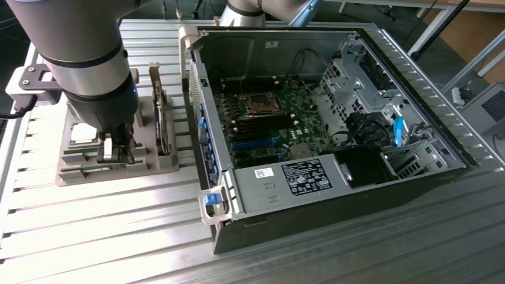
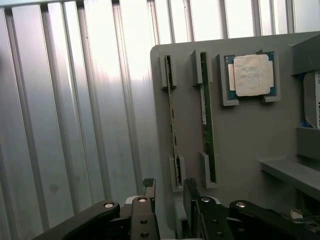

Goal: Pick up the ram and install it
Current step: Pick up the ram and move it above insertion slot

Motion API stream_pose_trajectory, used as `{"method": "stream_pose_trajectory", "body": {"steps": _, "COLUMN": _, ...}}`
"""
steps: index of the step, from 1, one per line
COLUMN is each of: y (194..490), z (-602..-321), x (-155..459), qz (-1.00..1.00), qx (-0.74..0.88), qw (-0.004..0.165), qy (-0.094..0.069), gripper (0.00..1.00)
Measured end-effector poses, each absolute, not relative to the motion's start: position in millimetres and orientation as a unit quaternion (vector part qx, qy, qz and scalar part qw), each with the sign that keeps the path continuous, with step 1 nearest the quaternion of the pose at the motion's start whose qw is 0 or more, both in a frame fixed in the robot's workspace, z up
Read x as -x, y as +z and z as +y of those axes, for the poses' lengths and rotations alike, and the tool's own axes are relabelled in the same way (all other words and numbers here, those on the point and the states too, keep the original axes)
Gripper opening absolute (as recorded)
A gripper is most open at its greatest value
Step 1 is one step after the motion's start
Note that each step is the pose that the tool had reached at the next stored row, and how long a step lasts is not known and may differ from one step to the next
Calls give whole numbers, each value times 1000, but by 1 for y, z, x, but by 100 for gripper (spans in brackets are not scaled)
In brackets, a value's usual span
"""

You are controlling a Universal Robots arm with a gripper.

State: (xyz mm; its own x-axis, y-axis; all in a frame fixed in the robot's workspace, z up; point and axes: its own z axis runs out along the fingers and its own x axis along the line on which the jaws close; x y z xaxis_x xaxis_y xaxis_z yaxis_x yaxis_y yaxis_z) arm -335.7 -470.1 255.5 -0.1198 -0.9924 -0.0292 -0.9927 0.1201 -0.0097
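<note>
On grey holder [image 2: 240, 140], long thin ram [image 2: 173, 125], standing on edge

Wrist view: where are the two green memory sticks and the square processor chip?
processor [image 2: 251, 75], wrist view, middle of its metal lid.
RAM stick beside the processor [image 2: 206, 130], wrist view, middle of its upturned edge.
outer RAM stick [image 2: 173, 125], wrist view, middle of its upturned edge.

grey holder [image 2: 250, 140], black gripper [image 2: 170, 187], green motherboard [image 1: 298, 121]
</note>
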Motion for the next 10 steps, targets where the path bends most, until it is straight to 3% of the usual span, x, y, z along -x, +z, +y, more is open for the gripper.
{"method": "stream_pose_trajectory", "body": {"steps": 10, "y": 252, "z": -471, "x": 336, "qz": 748, "qx": 663, "qw": 14, "qy": 6, "gripper": 35}}
